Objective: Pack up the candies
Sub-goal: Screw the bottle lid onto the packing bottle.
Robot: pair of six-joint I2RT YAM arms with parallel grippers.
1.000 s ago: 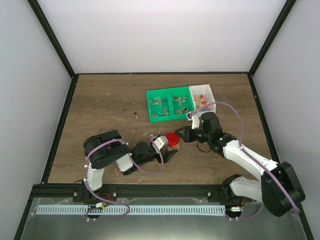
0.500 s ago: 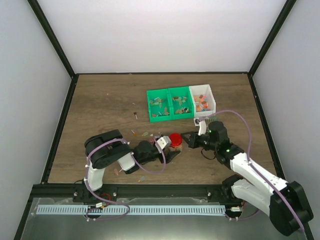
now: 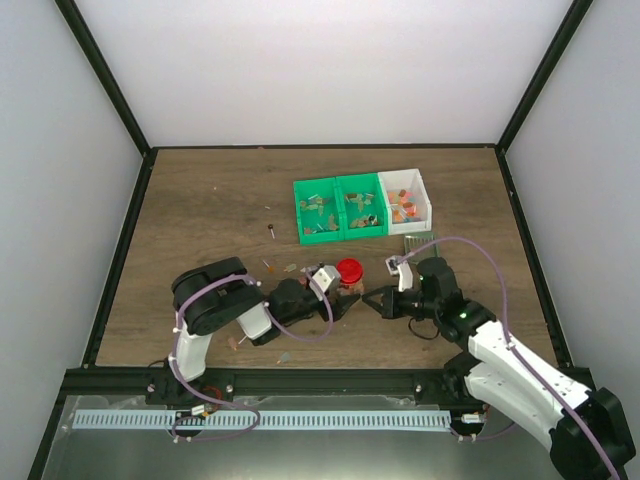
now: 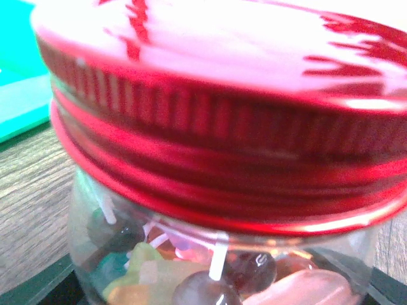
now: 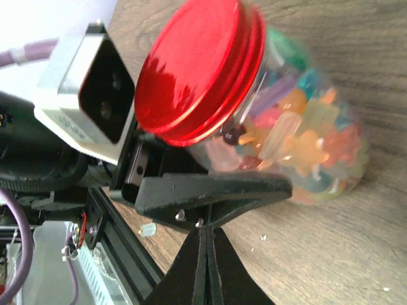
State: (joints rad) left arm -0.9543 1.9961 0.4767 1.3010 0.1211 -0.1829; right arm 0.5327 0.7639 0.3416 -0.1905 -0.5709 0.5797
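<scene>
Left claw pinches the jar, red lid on, full of candies. Right claw is pressed together and empty, the jar just ahead of it.

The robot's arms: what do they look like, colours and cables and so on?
Both the left arm and the right arm are built from white links and bulky black joint housings. A lilac cable loops loosely along each. The right end effector has two slim black fingers tapering to points.
</scene>
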